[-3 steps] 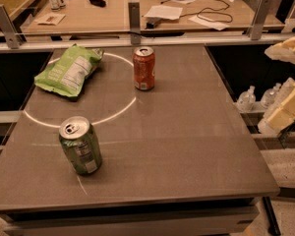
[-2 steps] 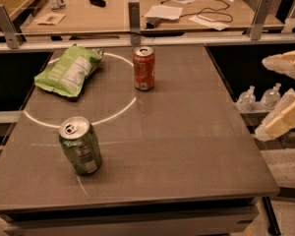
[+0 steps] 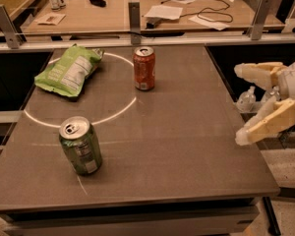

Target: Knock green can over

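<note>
I see the gripper [image 3: 240, 105] at the right edge of the frame, just off the right side of the table [image 3: 187, 132] and about halfway down. Its two pale fingers [image 3: 258, 73] are spread wide apart, one above the other in the frame, tips pointing left toward the table. Nothing sits between them and they touch nothing.

The green can [image 3: 80, 145] stands upright in the lower left of the frame, silver top and pull tab facing up. It sits just in front of a white circle [image 3: 115, 115] marked on the tabletop, well apart from the gripper, with bare table between them.

The orange can [image 3: 144, 68] stands upright at upper centre, on the circle's far right part. The chip bag [image 3: 69, 71] lies flat at upper left, across the circle's far left part. Neither touches the green can.

Across the top of the frame runs a wooden bench [image 3: 98, 18] with papers [image 3: 164, 11] and a dark cable [image 3: 214, 11] on it.
</note>
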`<move>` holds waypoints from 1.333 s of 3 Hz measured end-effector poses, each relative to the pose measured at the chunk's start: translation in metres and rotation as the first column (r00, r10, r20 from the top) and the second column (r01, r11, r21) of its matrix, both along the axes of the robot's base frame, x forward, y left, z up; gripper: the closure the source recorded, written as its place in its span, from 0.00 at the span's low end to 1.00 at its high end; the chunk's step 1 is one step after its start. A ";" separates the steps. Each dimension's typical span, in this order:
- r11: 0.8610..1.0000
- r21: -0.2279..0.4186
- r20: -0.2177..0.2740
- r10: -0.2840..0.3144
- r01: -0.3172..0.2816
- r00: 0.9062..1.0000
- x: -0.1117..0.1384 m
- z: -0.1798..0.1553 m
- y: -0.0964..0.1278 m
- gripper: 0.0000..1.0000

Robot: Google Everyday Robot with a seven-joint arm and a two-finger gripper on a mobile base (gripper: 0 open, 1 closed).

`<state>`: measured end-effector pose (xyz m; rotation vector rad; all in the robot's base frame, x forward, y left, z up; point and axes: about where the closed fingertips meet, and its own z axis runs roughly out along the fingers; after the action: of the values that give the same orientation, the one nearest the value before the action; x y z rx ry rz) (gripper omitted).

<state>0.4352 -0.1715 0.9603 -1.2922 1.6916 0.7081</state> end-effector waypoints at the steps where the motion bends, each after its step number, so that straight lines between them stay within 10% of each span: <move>1: 0.997 0.063 -0.013 0.054 -0.053 0.998 -0.005 -0.034 0.051 0.00; 4: 0.971 0.152 -0.008 0.185 -0.182 0.983 -0.045 -0.046 0.111 0.00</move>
<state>0.3902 -0.0605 0.9143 -1.3482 1.5170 0.9446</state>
